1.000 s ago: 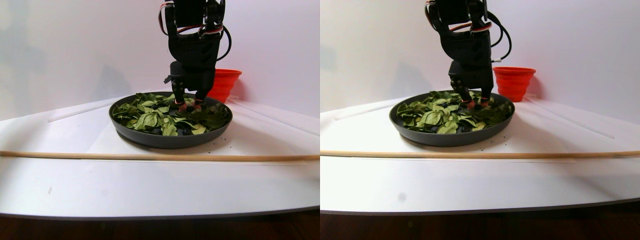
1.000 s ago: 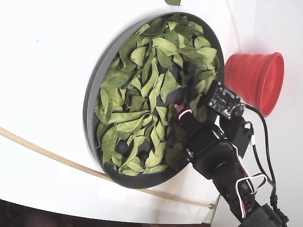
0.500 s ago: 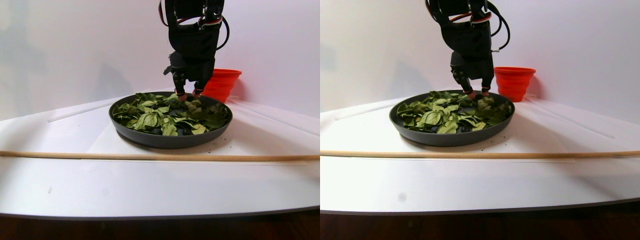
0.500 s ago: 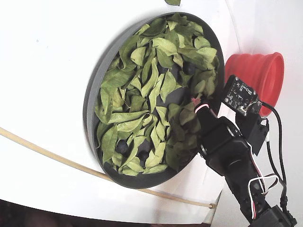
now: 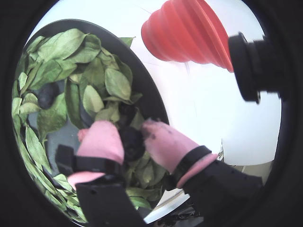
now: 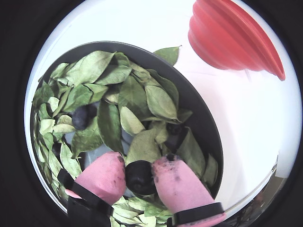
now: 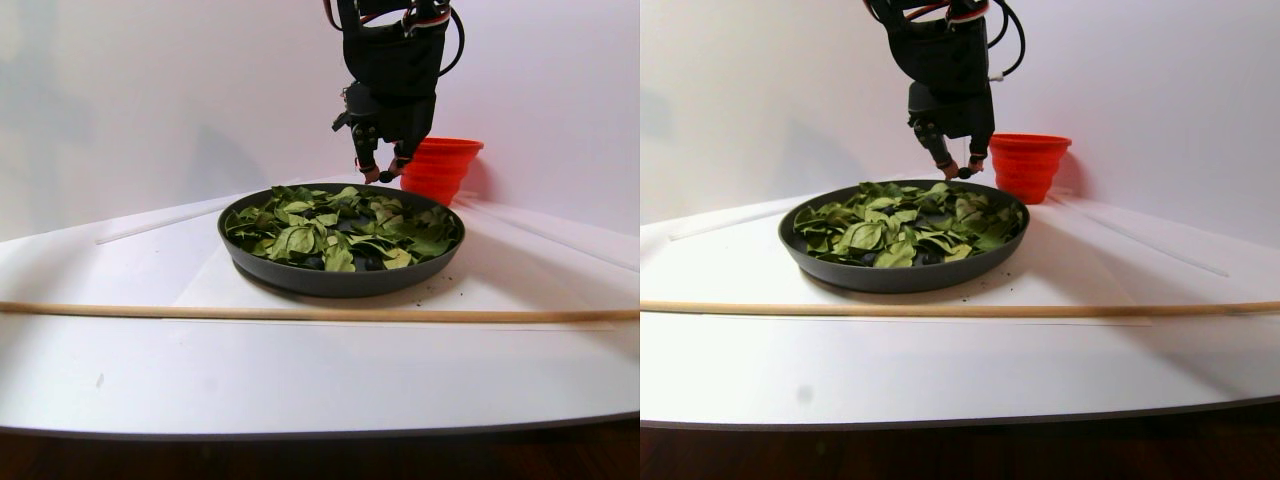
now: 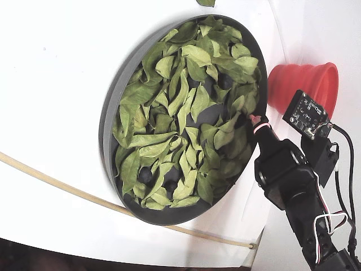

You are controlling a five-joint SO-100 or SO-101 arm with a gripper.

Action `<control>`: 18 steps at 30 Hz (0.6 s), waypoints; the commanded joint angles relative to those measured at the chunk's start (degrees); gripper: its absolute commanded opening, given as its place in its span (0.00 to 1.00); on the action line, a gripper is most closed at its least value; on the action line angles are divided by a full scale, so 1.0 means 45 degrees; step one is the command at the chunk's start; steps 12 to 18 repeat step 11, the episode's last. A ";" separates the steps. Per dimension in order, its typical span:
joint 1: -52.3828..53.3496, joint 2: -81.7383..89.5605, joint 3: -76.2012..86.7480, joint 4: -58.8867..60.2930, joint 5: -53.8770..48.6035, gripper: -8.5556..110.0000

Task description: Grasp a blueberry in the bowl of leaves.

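Pinching a dark blueberry (image 6: 140, 177) between its pink fingertips (image 6: 105, 173), the claw (image 6: 139, 170) is hanging just above the leaves (image 6: 111, 123) near the rim of the bowl (image 6: 201, 116) on the white counter (image 7: 300, 350). Risk: the round berry is sitting at the very tips, so it may be slipping out or getting crushed.

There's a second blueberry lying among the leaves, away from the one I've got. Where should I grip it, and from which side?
The gripper is already shut on a blueberry. The other blueberry sits half exposed in the leaves of the bowl. It is round, so probably come straight down from above and pinch across its widest middle, one fingertip on each side; leaves crowd its edges, so open wide.
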 commanded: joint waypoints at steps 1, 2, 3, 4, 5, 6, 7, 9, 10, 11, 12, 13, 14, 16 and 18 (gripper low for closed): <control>0.0430 0.1797 -0.1016 0.0176 -0.0078 0.15; 0.0469 0.1797 -0.1055 0.0176 -0.0098 0.15; 0.0508 0.1836 -0.1094 0.0176 -0.0117 0.15; 0.0566 0.1875 -0.1094 0.0195 -0.0156 0.15; 0.0605 0.1895 -0.1152 0.0215 -0.0215 0.15; 0.0625 0.1895 -0.1191 0.0234 -0.0234 0.15; 0.0664 0.1895 -0.1230 0.0234 -0.0234 0.15; 0.0684 0.1914 -0.1270 0.0293 -0.0234 0.15; 0.0684 0.1953 -0.1250 0.0293 -0.0234 0.15; 0.0684 0.1953 -0.1230 0.0293 -0.0234 0.15; 0.0684 0.1953 -0.1230 0.0293 -0.0234 0.15; 0.0684 0.1953 -0.1230 0.0293 -0.0234 0.15; 0.0684 0.1953 -0.1230 0.0293 -0.0234 0.15; 0.0684 0.1953 -0.1230 0.0293 -0.0234 0.15; 0.0684 0.1953 -0.1230 0.0293 -0.0234 0.15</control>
